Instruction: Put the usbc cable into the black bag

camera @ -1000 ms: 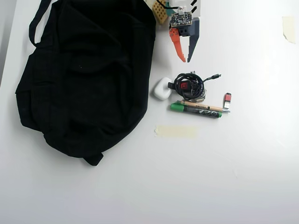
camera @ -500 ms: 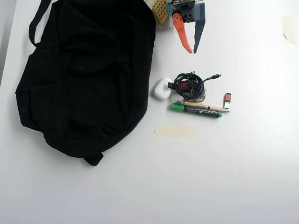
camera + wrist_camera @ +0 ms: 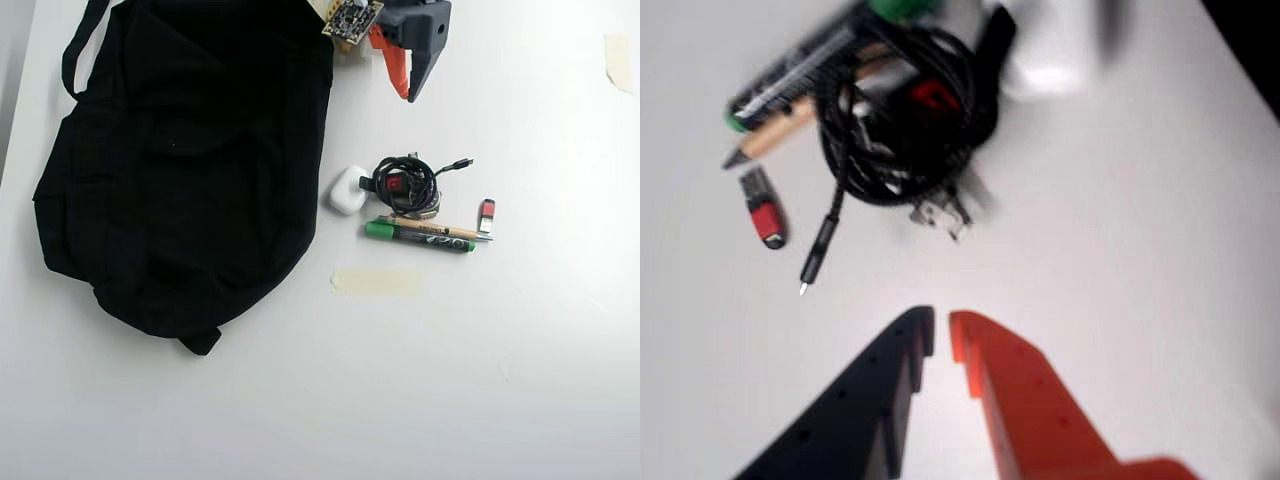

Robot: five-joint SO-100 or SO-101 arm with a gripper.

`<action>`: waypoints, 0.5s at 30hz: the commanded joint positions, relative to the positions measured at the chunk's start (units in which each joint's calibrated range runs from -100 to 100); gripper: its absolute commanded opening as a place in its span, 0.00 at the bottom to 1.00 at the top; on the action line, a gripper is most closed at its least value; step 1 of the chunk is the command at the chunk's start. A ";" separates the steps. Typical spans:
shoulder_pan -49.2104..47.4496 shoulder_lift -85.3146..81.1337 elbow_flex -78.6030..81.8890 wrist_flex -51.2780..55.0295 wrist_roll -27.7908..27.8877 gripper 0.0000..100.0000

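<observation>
A coiled black USB-C cable [image 3: 408, 182] lies on the white table, one plug end sticking out to the right [image 3: 462, 162]. In the wrist view the coil [image 3: 902, 120] is at the top, its plug [image 3: 812, 268] pointing down-left. The large black bag [image 3: 190, 150] lies flat at the left of the overhead view. My gripper [image 3: 409, 94], one finger black and one orange, hovers above the cable at the top of the overhead view. In the wrist view the gripper [image 3: 941, 335] is nearly shut and empty, short of the cable.
Beside the cable lie a white earbud case [image 3: 347, 190], a green marker [image 3: 418, 236], a wooden pencil [image 3: 440, 229] and a red USB stick [image 3: 486, 213]. A tape strip [image 3: 376, 282] lies below them; another tape piece [image 3: 619, 60] sits at the top right.
</observation>
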 commanded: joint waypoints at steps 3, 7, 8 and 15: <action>-1.32 11.41 -8.13 2.50 -3.53 0.03; -1.39 14.82 -8.40 1.47 -3.74 0.04; -1.39 15.40 -8.40 1.13 -3.84 0.05; -1.54 19.80 -8.40 1.13 -6.67 0.24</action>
